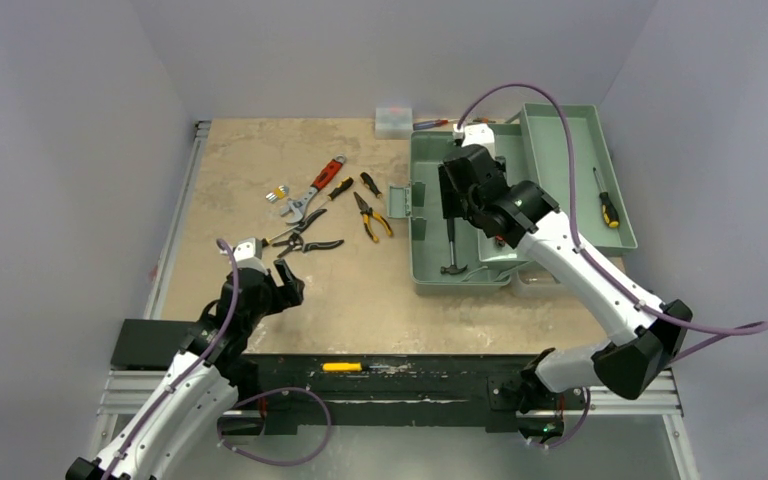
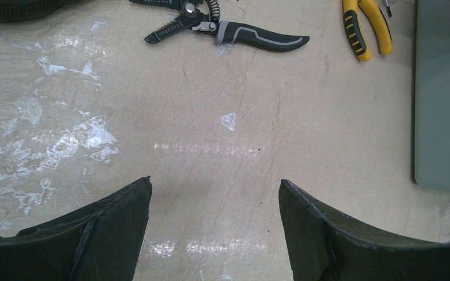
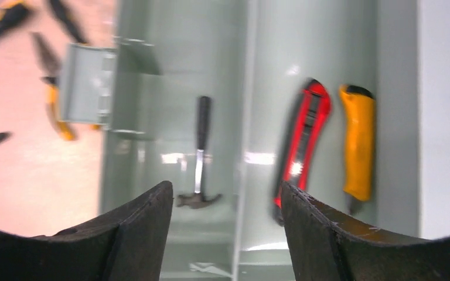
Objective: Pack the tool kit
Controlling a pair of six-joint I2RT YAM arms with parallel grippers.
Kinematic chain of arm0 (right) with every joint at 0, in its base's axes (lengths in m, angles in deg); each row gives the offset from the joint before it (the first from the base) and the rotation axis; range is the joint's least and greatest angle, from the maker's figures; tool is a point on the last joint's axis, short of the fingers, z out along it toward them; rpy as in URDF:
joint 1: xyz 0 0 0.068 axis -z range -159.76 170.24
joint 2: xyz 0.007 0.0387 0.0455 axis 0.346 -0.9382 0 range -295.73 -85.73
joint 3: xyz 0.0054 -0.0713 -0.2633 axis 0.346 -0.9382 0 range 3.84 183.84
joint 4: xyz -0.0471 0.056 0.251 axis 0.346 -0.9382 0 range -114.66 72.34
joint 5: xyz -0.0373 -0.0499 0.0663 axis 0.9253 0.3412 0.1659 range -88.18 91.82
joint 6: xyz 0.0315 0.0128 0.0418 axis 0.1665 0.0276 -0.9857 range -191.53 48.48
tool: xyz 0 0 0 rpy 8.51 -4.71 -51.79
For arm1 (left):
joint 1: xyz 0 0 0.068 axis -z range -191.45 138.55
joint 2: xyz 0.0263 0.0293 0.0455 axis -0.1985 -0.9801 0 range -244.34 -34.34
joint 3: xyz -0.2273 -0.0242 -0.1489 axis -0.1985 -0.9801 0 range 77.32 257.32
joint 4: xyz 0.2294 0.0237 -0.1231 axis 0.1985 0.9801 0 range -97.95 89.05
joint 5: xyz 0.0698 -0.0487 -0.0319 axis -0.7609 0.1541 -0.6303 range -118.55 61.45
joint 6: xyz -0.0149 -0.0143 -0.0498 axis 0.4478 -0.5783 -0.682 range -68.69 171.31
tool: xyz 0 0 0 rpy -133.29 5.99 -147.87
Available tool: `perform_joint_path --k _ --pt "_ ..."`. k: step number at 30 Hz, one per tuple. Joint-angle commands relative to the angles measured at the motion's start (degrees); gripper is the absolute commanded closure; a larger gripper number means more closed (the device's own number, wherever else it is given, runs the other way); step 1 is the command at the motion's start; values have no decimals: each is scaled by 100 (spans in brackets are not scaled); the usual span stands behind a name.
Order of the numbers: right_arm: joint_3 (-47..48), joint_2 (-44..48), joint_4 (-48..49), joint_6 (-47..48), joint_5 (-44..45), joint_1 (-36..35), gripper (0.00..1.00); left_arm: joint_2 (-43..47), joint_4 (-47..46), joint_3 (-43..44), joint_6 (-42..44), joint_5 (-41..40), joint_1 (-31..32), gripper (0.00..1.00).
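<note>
The sage-green toolbox [image 1: 428, 235] stands open at the right, with a hammer [image 1: 450, 248] inside. A second green part [image 1: 570, 150] lies beside it and holds a yellow-black screwdriver [image 1: 607, 206]. My right gripper [image 1: 457, 195] hovers over the box, open and empty. The right wrist view shows its open gripper [image 3: 226, 184] above the hammer [image 3: 199, 158], a red knife [image 3: 302, 146] and a yellow-handled tool [image 3: 357, 146]. My left gripper [image 1: 287, 282] is open and empty over bare table [image 2: 215, 181]. It sits just below the black pliers [image 1: 305, 241], which also show in the left wrist view [image 2: 234, 32].
Loose tools lie left of the box: yellow pliers [image 1: 372, 216], a red-handled wrench [image 1: 315, 186], two small screwdrivers [image 1: 340, 187] and small bits [image 1: 278, 193]. A small clear box [image 1: 394, 120] stands at the back edge. A yellow item [image 1: 342, 367] lies on the front rail.
</note>
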Motion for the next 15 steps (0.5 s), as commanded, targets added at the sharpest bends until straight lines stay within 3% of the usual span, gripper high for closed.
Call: perform_joint_path --k 1,8,15 --pt "340 38 700 333 -1395 -182 34 -50 -174 149 57 -23 29 23" --pt "670 -639 1241 271 -2699 -506 34 -33 -166 143 58 -5 33 23" --pt "1553 -1954 1026 334 -2451 -991 35 -48 -183 144 64 -5 33 23"
